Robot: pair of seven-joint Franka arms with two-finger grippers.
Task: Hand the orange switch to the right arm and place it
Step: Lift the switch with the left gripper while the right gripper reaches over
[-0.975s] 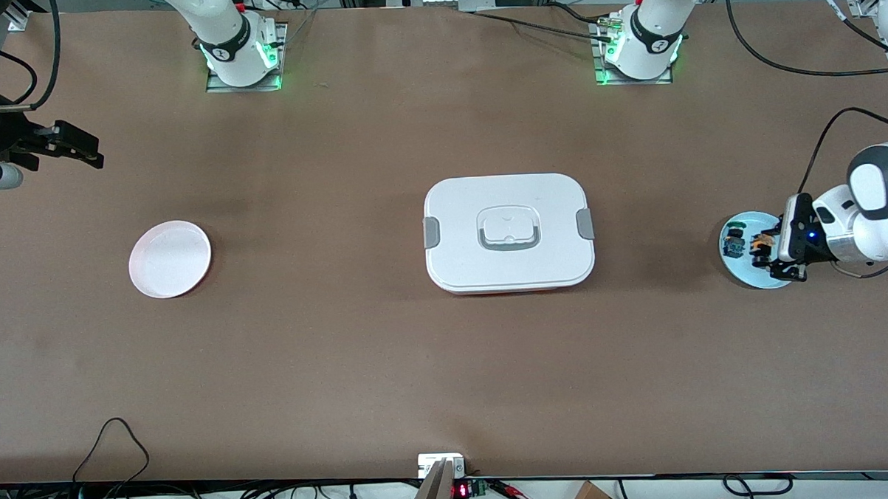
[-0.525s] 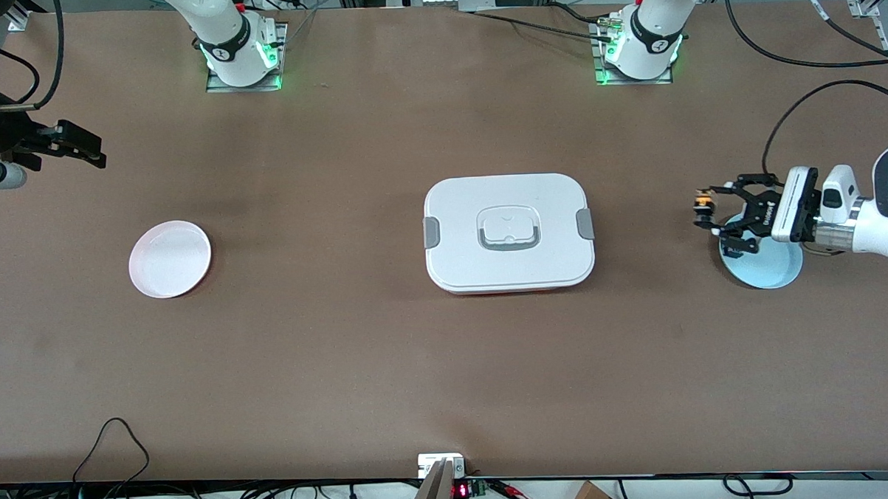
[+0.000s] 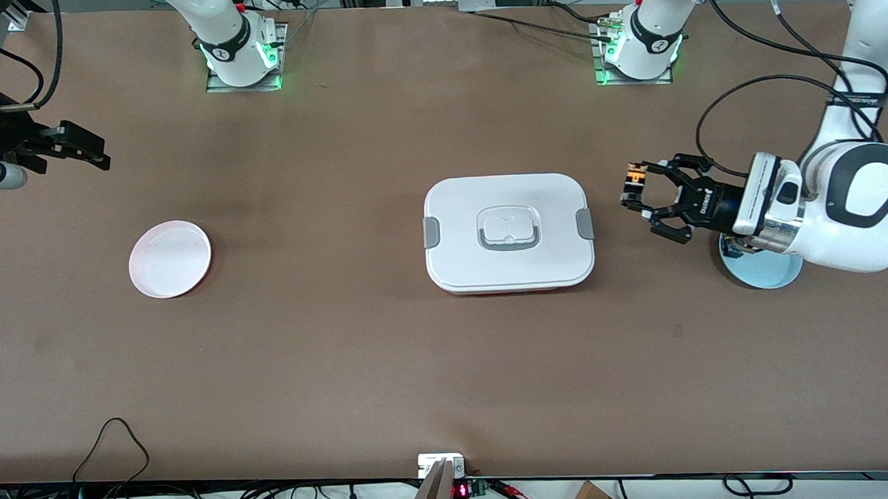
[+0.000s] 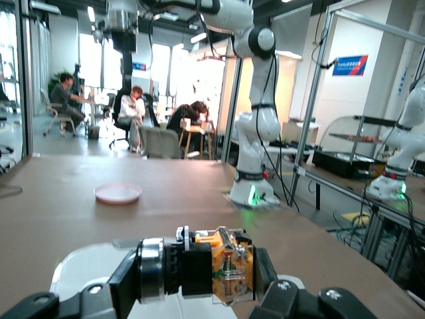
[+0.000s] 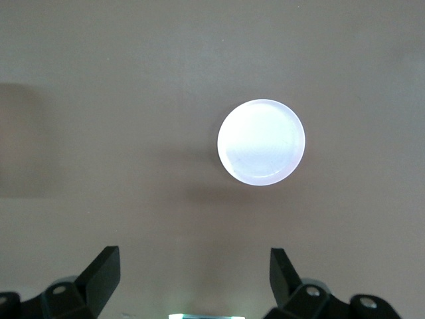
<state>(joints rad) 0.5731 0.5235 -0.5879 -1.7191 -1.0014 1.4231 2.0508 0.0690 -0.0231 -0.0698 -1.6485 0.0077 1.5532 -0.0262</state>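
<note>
My left gripper (image 3: pixel 635 189), a black claw, is shut on the orange switch (image 3: pixel 637 176) and holds it in the air over the bare table between the white box and the blue plate. In the left wrist view the switch (image 4: pixel 230 266) lies sideways between the fingers of that gripper (image 4: pixel 199 278), its orange-and-clear body showing. My right gripper (image 3: pixel 80 148) hangs open and empty at the right arm's end of the table. In the right wrist view its fingers (image 5: pixel 99 276) stand wide apart above the pink plate (image 5: pixel 261 142).
A white lidded box (image 3: pixel 508 232) sits mid-table. The pink plate (image 3: pixel 169 258) lies toward the right arm's end. A light-blue plate (image 3: pixel 766 269) lies under the left wrist, with a small blue-bodied part (image 3: pixel 730 249) at its edge, mostly hidden.
My left gripper lifted the orange switch off the blue plate and carried it toward the white box. The right gripper has barely moved.
</note>
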